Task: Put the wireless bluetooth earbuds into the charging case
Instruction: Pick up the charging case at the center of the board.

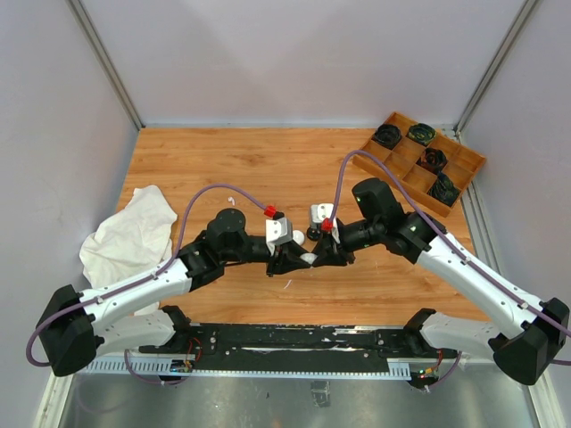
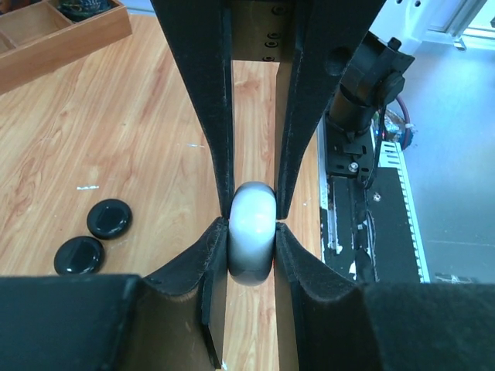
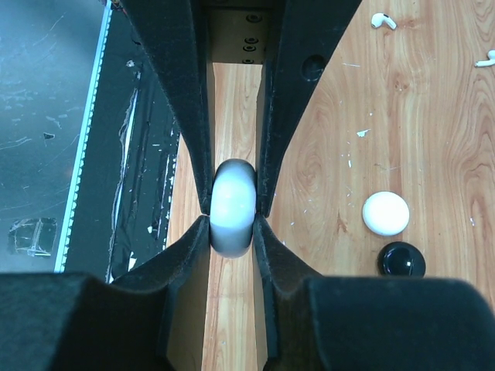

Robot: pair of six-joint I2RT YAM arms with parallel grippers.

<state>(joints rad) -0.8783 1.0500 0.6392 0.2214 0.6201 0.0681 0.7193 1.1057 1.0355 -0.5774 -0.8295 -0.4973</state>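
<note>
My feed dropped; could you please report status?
Left gripper, right gripper shut on white case. White earbuds loose on table, not inserted. Loose cases nearby, none blocking.

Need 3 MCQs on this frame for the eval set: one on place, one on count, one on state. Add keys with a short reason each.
1. Where in the top view is the wooden tray?
A. far right
B. near left
C. centre, between the arms

2. How many black pucks show in the left wrist view?
A. none
B. two
C. five

3. What is the left end effector doing?
A. wide open, holding nothing
B. clamped on a white case
C. holding a black puck

Key:
1 A: the tray sits at the far right corner of the wood surface.
2 B: two lie close together, left of the end effector.
3 B: it presses on both sides of the rounded white case.
</note>
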